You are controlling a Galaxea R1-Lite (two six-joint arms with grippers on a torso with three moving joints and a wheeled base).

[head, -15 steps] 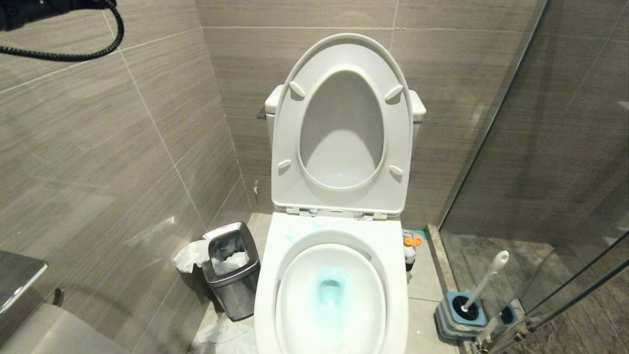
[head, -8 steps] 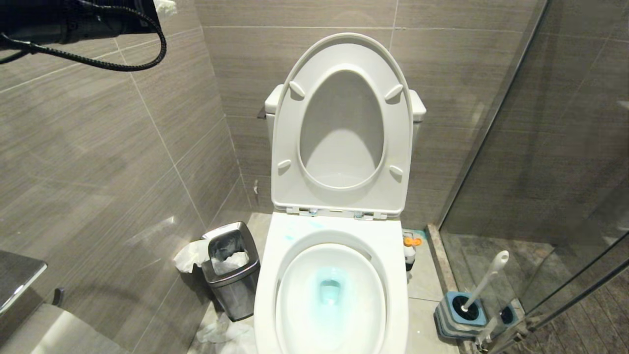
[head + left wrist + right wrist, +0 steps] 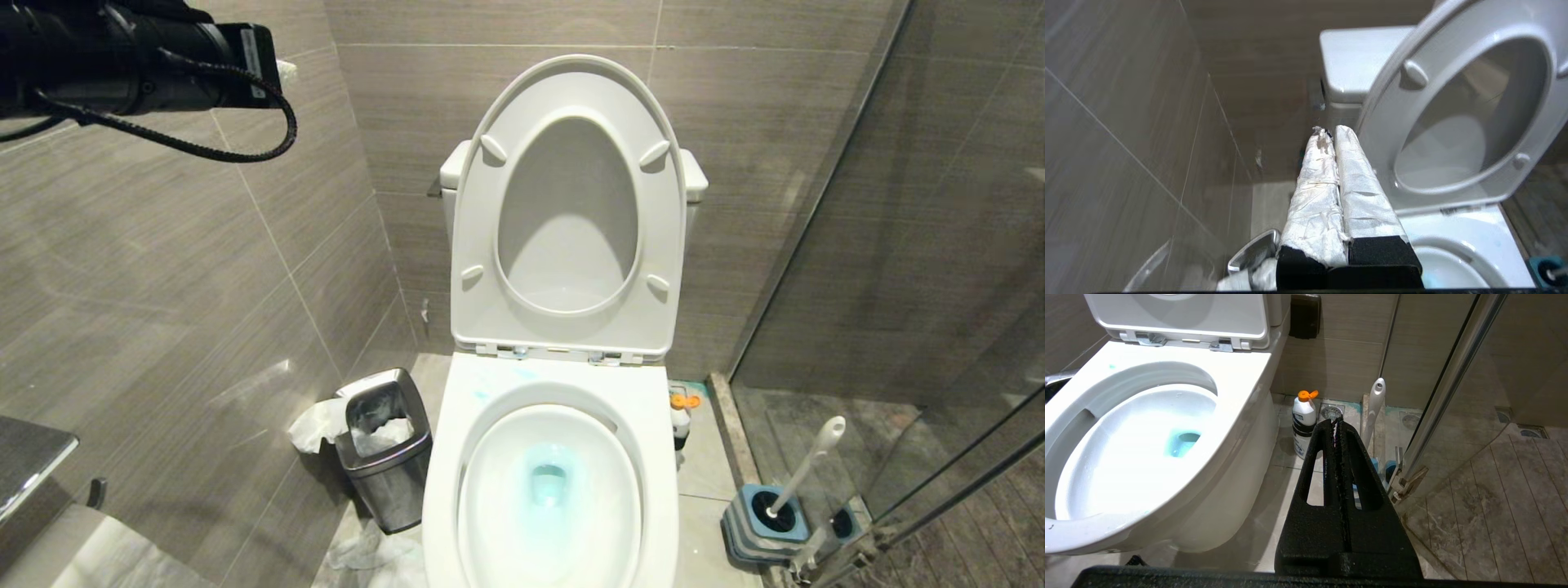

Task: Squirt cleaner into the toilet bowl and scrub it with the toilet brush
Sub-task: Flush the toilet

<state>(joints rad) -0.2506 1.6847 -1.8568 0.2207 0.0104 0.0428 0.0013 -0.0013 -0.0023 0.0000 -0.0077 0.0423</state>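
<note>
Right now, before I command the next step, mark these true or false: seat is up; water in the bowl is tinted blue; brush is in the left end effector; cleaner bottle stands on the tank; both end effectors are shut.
1. The seat is raised. True.
2. Water in the toilet bowl is tinted blue. True.
3. The left end effector holds the toilet brush. False: the brush sits in its holder on the floor.
4. The cleaner stands on the tank. False: it is on the floor beside the toilet.
5. Left and right end effector are both shut. True.
</note>
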